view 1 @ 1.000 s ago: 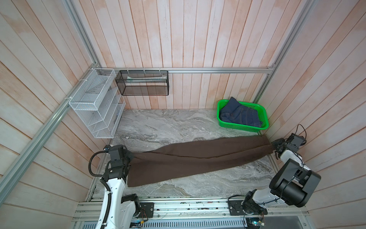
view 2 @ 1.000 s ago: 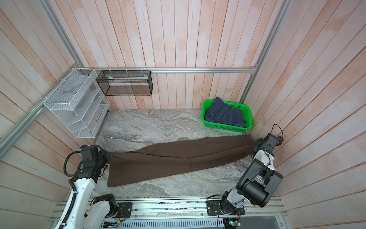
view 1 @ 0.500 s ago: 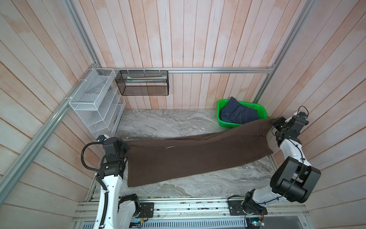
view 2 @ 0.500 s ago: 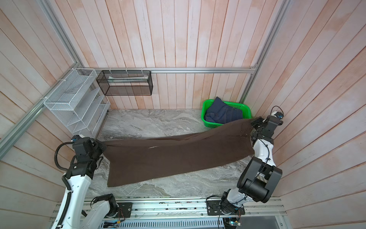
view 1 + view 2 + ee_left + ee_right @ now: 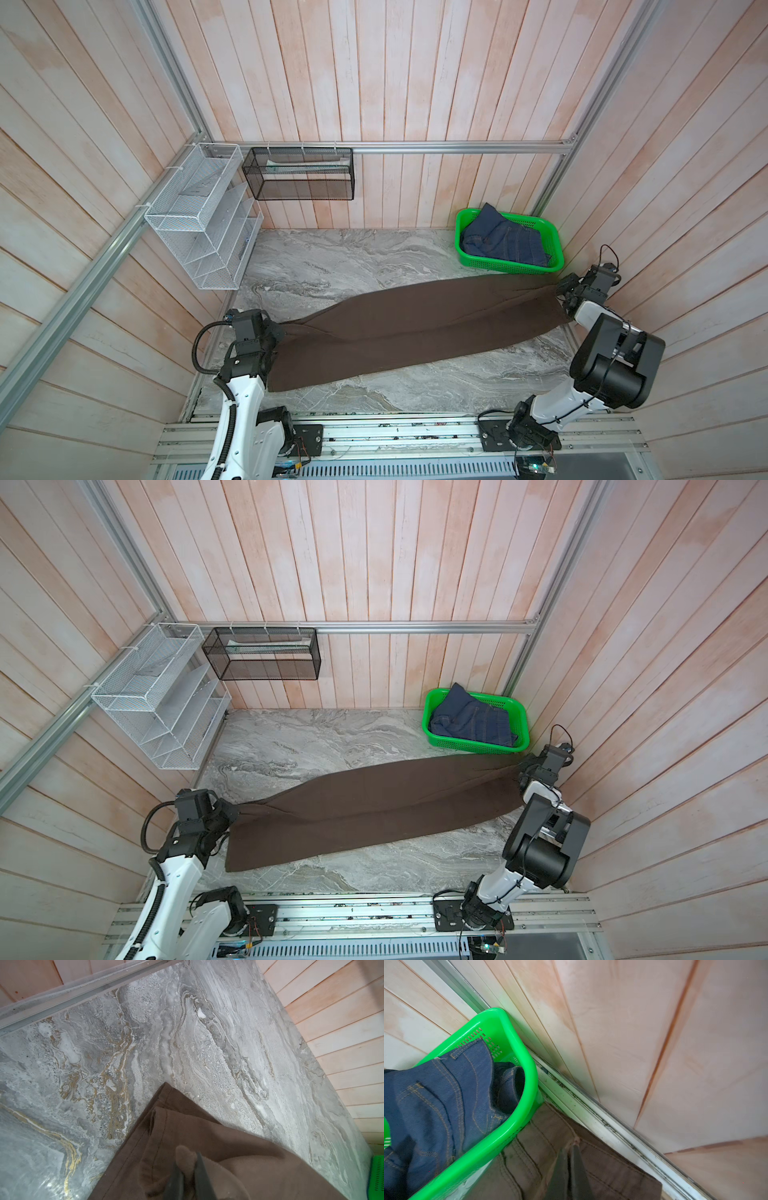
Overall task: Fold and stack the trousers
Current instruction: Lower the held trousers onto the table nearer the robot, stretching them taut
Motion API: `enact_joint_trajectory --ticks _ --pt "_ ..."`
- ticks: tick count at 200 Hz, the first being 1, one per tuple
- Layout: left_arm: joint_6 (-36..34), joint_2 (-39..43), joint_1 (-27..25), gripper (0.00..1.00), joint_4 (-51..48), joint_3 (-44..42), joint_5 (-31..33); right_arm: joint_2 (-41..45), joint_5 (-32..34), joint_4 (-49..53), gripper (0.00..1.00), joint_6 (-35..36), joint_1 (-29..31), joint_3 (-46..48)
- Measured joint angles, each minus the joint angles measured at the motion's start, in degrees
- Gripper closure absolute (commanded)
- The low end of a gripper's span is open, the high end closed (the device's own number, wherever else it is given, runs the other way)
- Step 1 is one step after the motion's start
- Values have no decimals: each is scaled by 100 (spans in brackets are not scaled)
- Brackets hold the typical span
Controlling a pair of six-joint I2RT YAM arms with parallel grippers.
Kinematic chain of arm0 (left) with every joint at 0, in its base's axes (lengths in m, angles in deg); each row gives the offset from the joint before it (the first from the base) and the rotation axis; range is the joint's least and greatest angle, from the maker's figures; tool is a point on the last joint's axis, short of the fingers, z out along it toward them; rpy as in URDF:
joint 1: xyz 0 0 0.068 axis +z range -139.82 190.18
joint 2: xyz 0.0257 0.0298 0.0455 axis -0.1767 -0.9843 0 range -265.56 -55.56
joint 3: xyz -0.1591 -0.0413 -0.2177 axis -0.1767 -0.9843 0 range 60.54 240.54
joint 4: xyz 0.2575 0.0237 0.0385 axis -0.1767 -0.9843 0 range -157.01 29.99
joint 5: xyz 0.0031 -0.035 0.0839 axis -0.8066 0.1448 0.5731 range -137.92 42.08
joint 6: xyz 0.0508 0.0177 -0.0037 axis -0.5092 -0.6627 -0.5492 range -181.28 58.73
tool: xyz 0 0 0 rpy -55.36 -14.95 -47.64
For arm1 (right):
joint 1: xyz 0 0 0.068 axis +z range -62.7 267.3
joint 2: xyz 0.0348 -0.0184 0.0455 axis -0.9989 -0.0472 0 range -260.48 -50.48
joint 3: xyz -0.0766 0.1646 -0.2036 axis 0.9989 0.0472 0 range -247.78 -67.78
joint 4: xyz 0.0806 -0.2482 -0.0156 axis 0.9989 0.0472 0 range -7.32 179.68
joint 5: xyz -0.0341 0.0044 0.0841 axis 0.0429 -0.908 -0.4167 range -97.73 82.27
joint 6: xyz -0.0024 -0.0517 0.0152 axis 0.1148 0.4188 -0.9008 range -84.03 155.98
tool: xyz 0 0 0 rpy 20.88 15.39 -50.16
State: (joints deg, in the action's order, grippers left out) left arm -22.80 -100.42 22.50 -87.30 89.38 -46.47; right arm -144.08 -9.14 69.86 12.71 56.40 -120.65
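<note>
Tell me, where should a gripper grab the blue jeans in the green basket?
Probably the jeans are best grabbed by the corner that sticks up near the back rim of the green basket, coming straight down from above. The basket's walls block the sides, and that raised corner stands clear of the crumpled pile.

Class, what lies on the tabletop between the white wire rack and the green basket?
Bare marble tabletop, shown in both top views; the trousers lie nearer the front.
</note>
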Motion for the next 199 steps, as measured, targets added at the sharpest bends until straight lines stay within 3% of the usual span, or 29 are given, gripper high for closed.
enact_joint_trajectory --ticks 83,161,199 --pt "343 894 -4 100 -638 289 507 83 407 339 100 59 -238 0" --pt "575 575 -7 100 -704 -15 688 90 761 516 100 57 -326 142" --pt "682 804 -7 100 -800 -15 824 179 955 695 100 37 -372 232"
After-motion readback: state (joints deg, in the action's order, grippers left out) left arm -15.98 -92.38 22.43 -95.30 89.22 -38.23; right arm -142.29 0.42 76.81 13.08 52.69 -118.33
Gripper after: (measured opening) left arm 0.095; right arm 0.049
